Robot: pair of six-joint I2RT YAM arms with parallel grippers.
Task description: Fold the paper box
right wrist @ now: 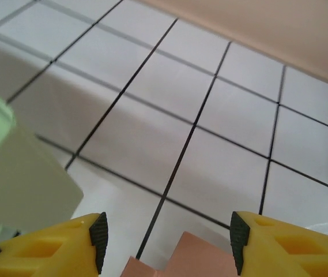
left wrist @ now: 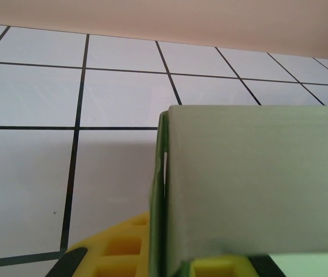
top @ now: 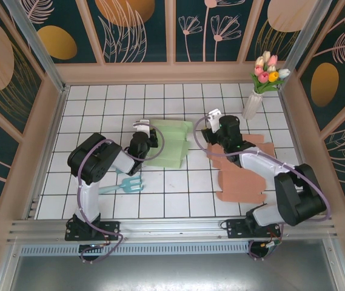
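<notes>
A pale green paper box [top: 171,144], partly folded, lies in the middle of the tiled table. My left gripper [top: 148,134] is at its left edge, shut on an upright green flap [left wrist: 256,184]. In the left wrist view the flap stands pinched between the yellow fingers [left wrist: 115,251] of that gripper [left wrist: 169,262]. My right gripper [top: 205,129] hangs by the box's right edge. Its jaws [right wrist: 166,236] stand open with nothing between them, the green box [right wrist: 14,179] to their left and a salmon sheet [right wrist: 181,259] below.
A flat salmon-pink paper box blank [top: 245,176] lies under my right arm. A teal toy fork [top: 127,183] rests near my left arm's base. A white vase of tulips [top: 254,103] stands at the back right. Wooden walls [top: 160,73] ring the table.
</notes>
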